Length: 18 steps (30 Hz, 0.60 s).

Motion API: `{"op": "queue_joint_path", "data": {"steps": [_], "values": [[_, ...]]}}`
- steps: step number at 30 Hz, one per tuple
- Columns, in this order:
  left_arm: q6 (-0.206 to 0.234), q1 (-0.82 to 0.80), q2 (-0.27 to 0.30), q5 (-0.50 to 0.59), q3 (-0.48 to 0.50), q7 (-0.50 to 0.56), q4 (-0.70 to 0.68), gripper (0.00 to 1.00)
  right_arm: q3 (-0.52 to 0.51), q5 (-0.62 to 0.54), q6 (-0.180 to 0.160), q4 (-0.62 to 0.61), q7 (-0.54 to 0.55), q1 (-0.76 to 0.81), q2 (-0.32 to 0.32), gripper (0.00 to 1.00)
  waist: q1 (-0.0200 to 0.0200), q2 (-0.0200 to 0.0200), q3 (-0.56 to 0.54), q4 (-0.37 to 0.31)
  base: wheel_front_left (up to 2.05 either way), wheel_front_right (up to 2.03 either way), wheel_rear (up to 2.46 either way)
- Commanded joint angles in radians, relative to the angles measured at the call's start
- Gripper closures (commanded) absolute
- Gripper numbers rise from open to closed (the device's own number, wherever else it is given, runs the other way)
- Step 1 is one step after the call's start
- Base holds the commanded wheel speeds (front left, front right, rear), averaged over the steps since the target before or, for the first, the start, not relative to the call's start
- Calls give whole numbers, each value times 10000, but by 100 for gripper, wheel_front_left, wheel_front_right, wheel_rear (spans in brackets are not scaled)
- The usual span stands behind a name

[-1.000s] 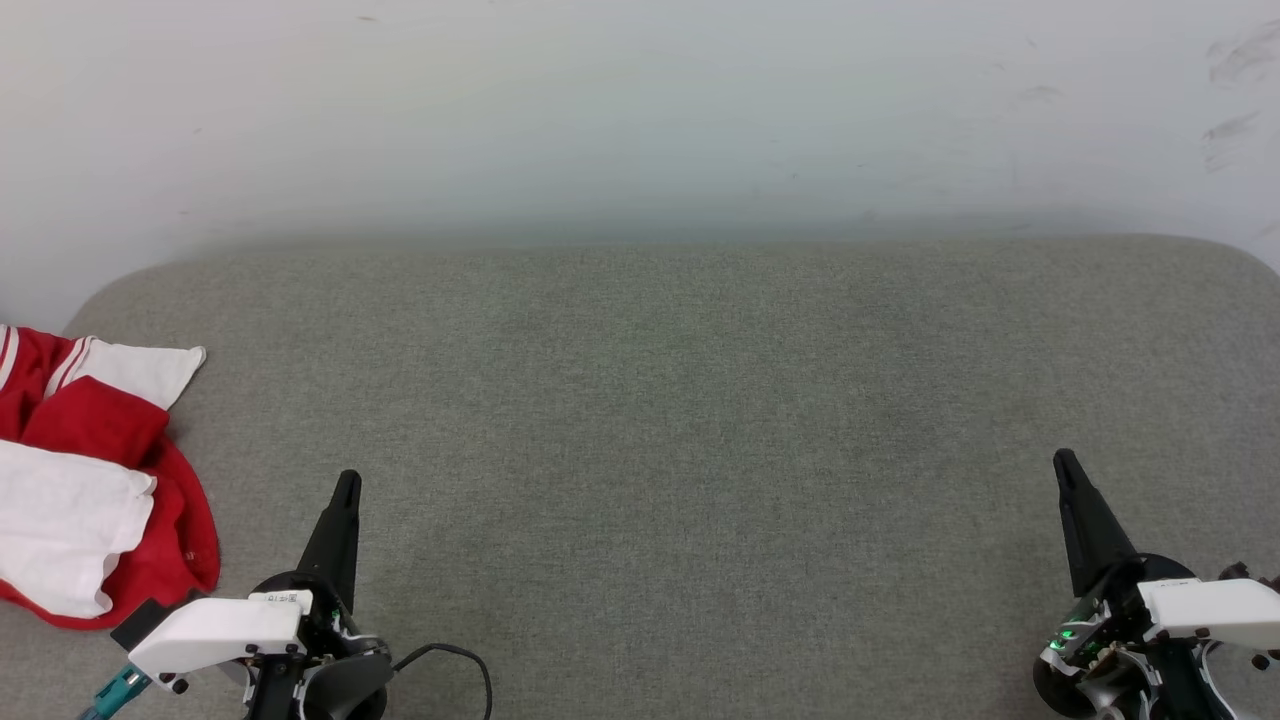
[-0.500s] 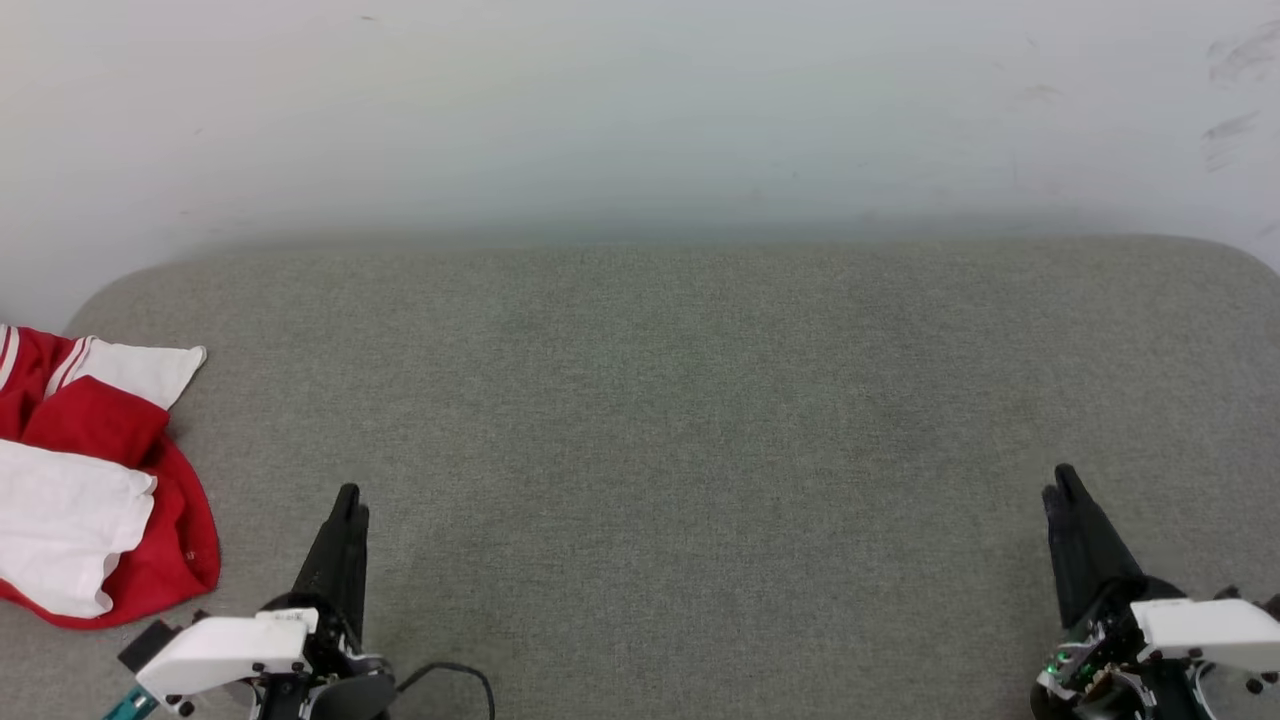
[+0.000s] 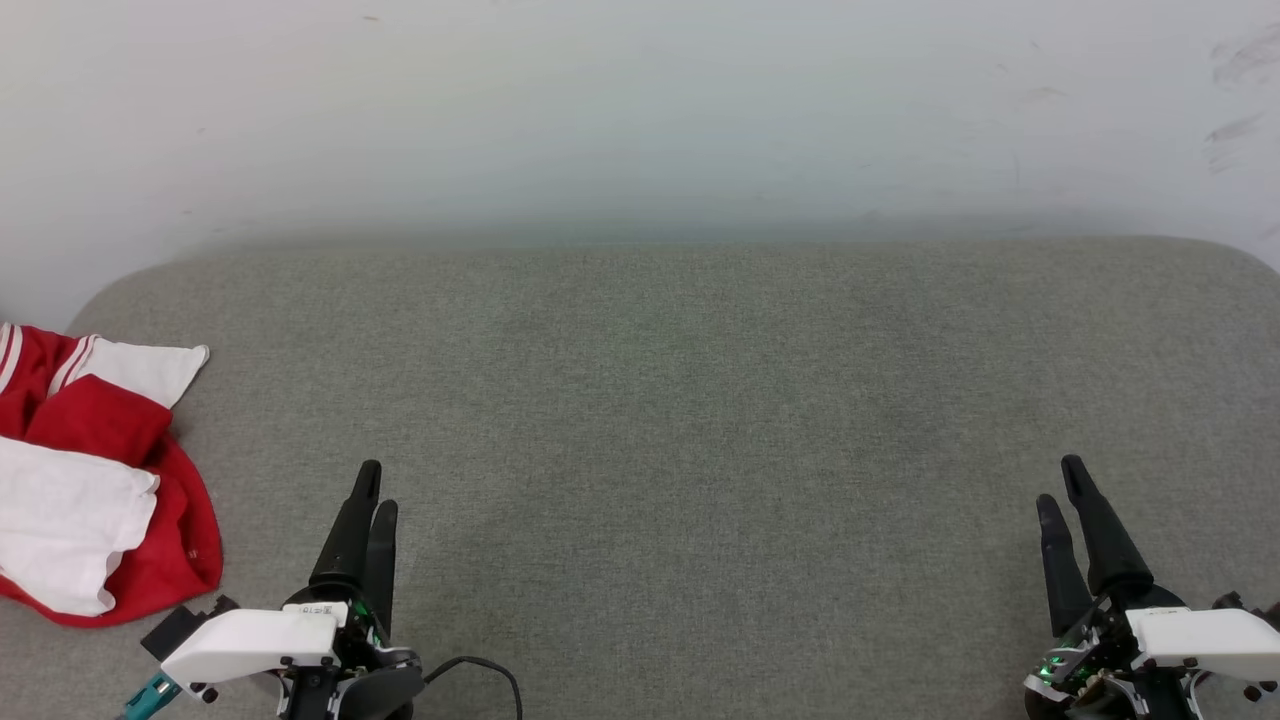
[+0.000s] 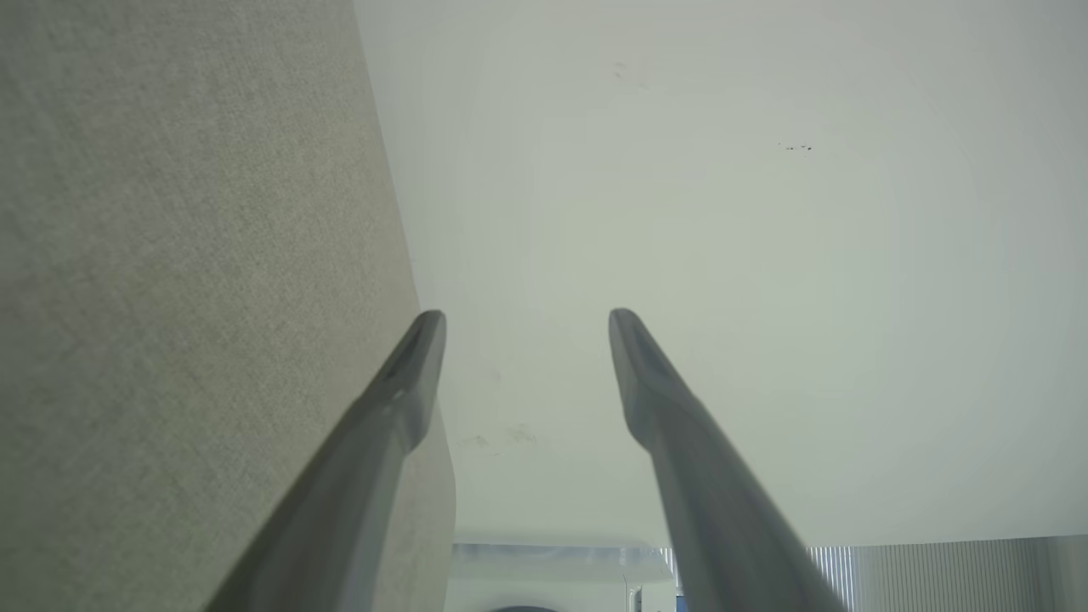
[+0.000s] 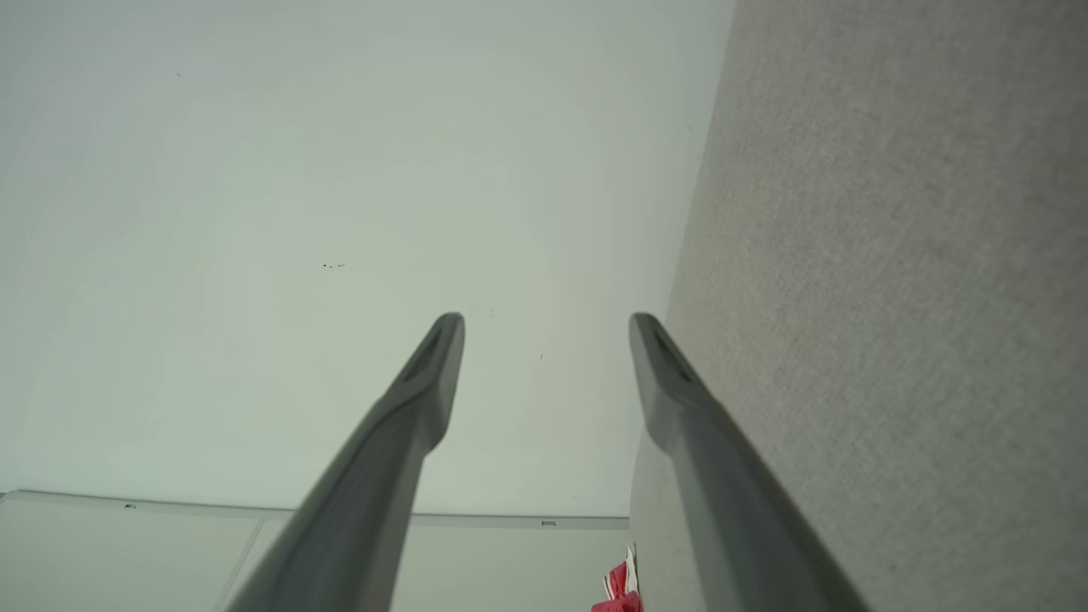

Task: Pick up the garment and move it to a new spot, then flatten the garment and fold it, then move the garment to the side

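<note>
The shirt (image 3: 100, 480) is seen crumpled at the far left end of the cushion (image 3: 700, 400), partly cut off from view. The left gripper (image 3: 379, 488) and right gripper (image 3: 1058, 481) are spread and empty. A raised red fold, perhaps the hem, should be pinched low by the left gripper.

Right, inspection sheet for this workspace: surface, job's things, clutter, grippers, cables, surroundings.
Surface: grey fabric surface, round-cornered at the far side.
Job's things: red-and-white T-shirt lies crumpled at the surface's left edge, partly cut off by the head view, not yet flattened or folded.
Clutter: nothing seen.
Grippers: left gripper open and empty, beside the T-shirt without touching it; right gripper open and empty, at the right side.
Cables: black cable loops by the left wrist; teal connector at the lower left.
Surroundings: pale wall behind, with dark scuff marks at the upper right.
</note>
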Motion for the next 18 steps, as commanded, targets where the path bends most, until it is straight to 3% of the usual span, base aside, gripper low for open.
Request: {"op": "queue_joint_path", "data": {"steps": [1, 13, 18], "values": [[-8, -129, 21, 54, -106, -138, -319, 0, 73, -54, 0, -338, -120, -55, -20, 0, -1, 0, -3, 7, 0, 0, 0], [-13, -47, 51, 443, -609, -662, -1126, 0, 301, -610, 0, -1113, -657, 100, -67, 0, -1, 0, -20, 56, 0, 0, 0], [-15, -5, 96, 1256, -663, -862, -1350, 0, 328, -1486, 0, -1364, -863, 129, -162, 0, -1, 0, -22, 83, 0, 0, 0]]}}
